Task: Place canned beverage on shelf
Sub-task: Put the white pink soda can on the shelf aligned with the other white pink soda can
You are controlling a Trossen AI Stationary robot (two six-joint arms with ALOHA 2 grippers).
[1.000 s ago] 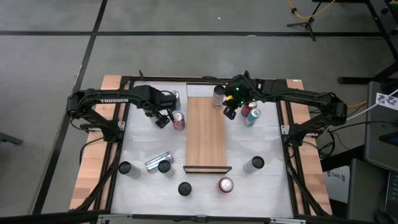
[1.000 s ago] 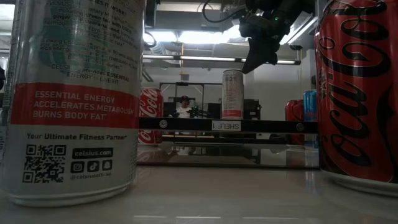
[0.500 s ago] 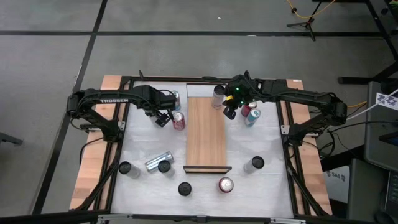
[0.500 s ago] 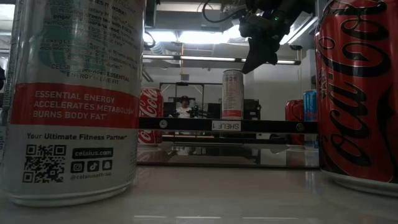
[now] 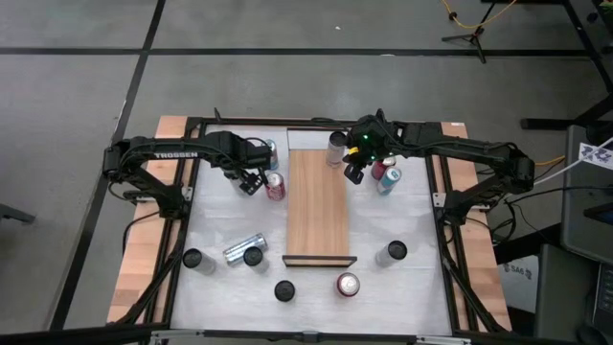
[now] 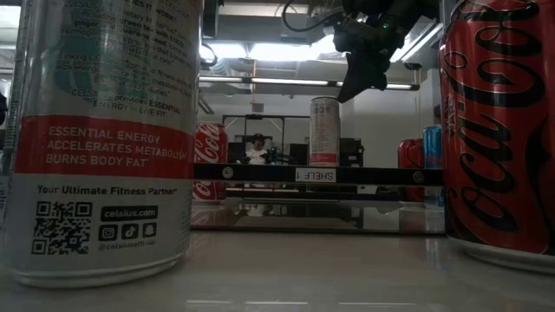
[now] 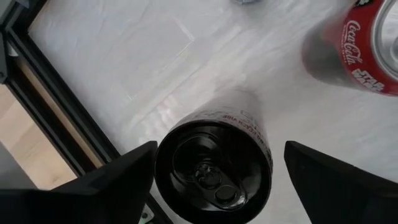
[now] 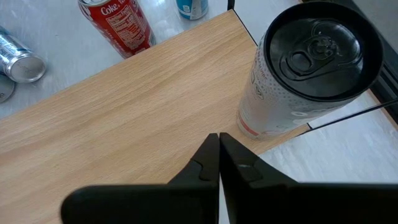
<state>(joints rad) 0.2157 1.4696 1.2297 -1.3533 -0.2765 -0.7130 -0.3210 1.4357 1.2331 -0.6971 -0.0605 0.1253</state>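
Note:
The light-brown wooden shelf lies in the table's middle, its dark lip at the near end. A white can with a dark top stands upright on the shelf's far end and shows in the right wrist view. My right gripper is shut and empty, above the shelf beside that can. My left gripper is open, left of the shelf. Its fingers stand on either side of an upright dark-topped can, next to a red cola can.
A blue can stands behind my left gripper. A red and a blue can stand right of the shelf. Several cans stand near the near edge, one silver can lying down. Black frame rails border the table.

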